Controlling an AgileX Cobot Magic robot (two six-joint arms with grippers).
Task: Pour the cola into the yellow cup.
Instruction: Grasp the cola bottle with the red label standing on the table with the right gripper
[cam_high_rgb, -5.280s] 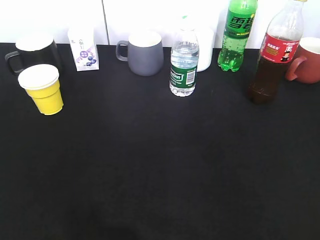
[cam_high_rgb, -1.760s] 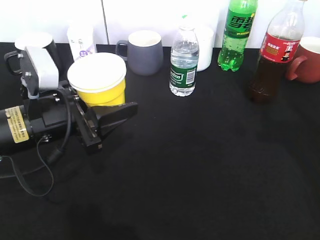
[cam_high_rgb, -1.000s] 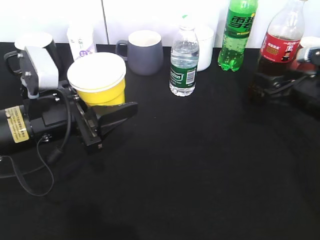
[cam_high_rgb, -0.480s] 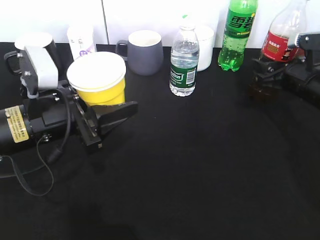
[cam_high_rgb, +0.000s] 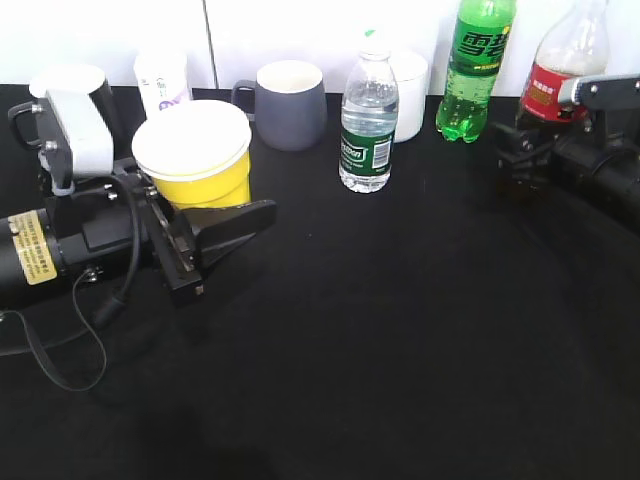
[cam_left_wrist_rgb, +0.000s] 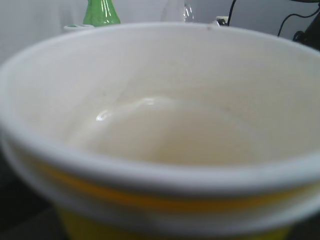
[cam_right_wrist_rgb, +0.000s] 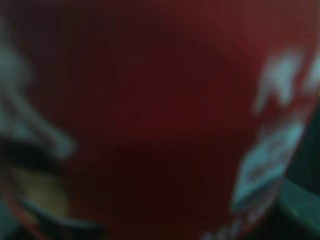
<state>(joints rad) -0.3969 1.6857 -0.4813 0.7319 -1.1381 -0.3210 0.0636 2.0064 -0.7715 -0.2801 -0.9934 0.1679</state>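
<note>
Cola (cam_high_rgb: 553, 88) base hidden behind right pincer (cam_high_rgb: 522, 160).

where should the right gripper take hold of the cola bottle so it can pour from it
On the straight body just under the red label of the cola bottle, coming level from the right, where the right gripper already is. The neck above tapers. The jaws have not closed yet.

Probably a lab: black-draped table (cam_high_rgb: 400, 350), white wall (cam_high_rgb: 300, 30).
</note>
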